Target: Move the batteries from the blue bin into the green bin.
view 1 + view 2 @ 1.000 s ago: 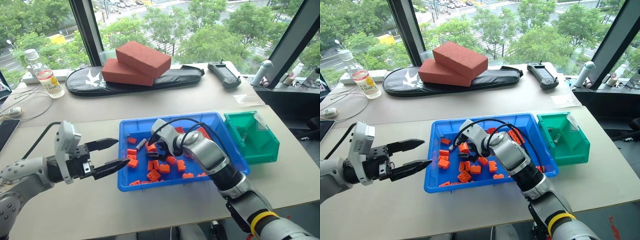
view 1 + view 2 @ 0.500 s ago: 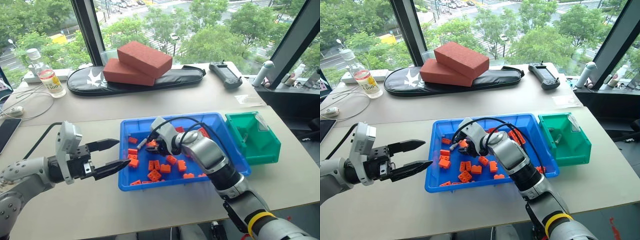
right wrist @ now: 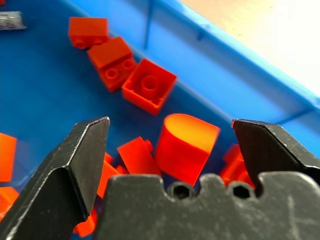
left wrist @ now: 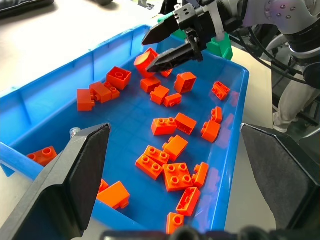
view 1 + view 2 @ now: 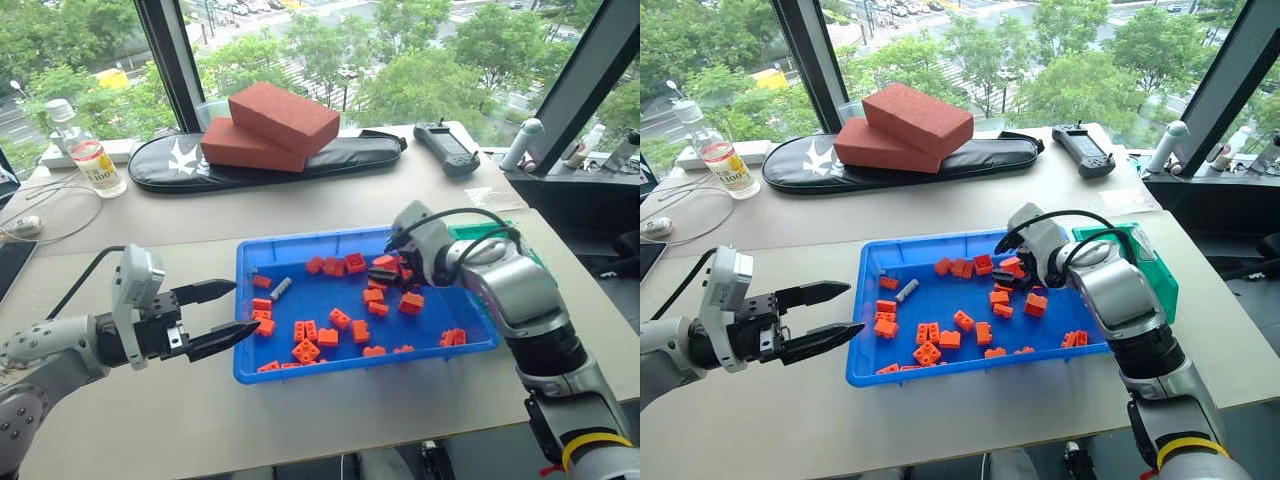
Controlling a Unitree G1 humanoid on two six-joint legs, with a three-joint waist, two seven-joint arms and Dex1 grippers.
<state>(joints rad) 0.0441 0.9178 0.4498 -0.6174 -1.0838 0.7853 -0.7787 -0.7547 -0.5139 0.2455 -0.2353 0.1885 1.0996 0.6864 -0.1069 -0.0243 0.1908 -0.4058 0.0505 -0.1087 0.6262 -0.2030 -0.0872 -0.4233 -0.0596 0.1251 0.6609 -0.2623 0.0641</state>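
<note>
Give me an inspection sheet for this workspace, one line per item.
Surface: pale table, the bins standing on it.
Job's things: one battery lies in the blue bin near its far left corner; green bin sits beside the blue bin, largely behind the right arm.
Clutter: orange toy bricks scattered across the blue bin, plus a stubby orange cylinder.
Grippers: left gripper open, empty, at the blue bin's left wall; right gripper open, empty, over the bricks.
Cables: black cable on the left arm; white cords at far left.
Surroundings: bottle, red blocks on a black bag, handheld controller, windows.
</note>
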